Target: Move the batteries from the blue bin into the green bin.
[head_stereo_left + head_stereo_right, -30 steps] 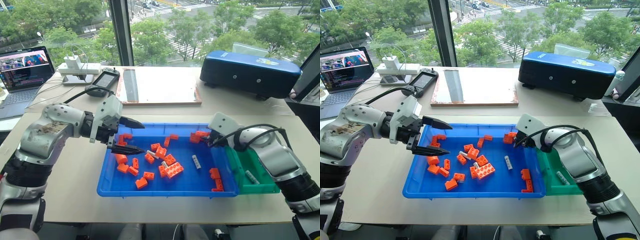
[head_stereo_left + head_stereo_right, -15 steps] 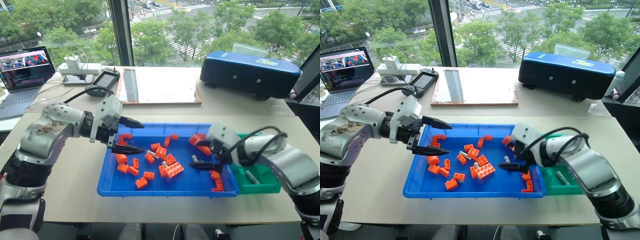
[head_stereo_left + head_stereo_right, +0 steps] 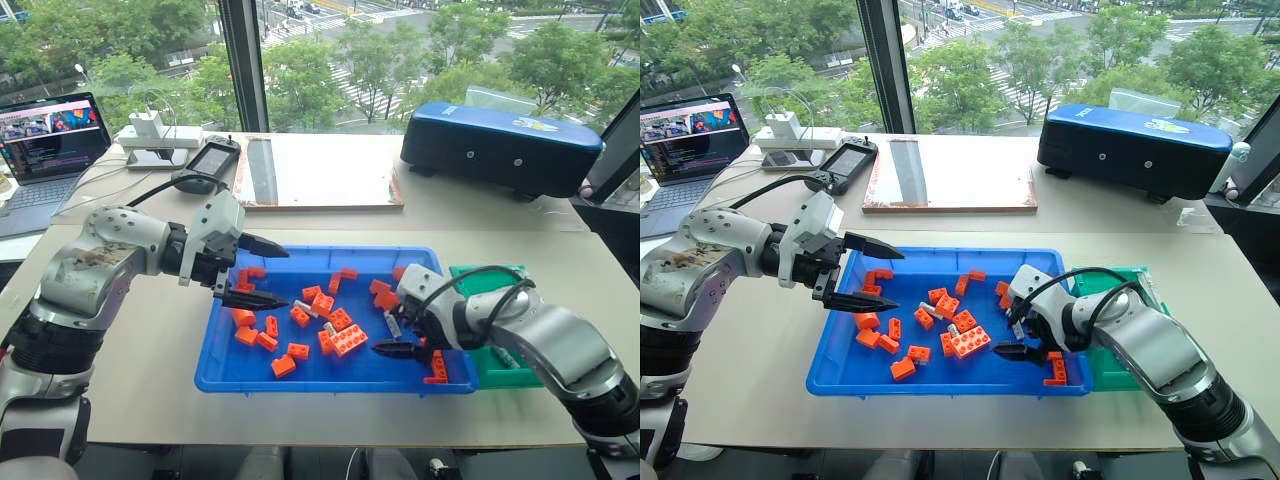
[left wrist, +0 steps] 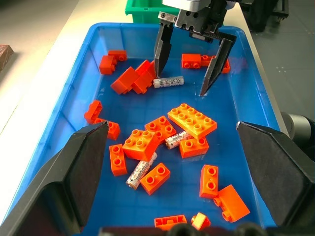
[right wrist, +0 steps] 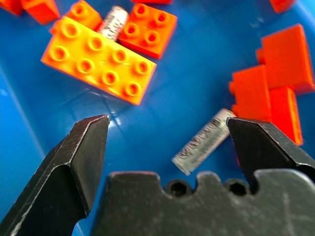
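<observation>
My right gripper (image 4: 189,64) hung low in the blue bin (image 3: 225,372), jaws spread wide and empty, straddling one battery (image 5: 204,141) that lay flat on the floor beside an orange brick (image 5: 273,96). It looked light, rigid and smooth, so I judged it would roll or squirt out unless I pinched across its middle. Two more batteries (image 4: 141,169) lay tucked among the bricks near the yellow-orange plate (image 4: 192,120). My left gripper (image 3: 248,272) hovered open over the bin's other end, and the green bin (image 3: 500,365) sat just beside
</observation>
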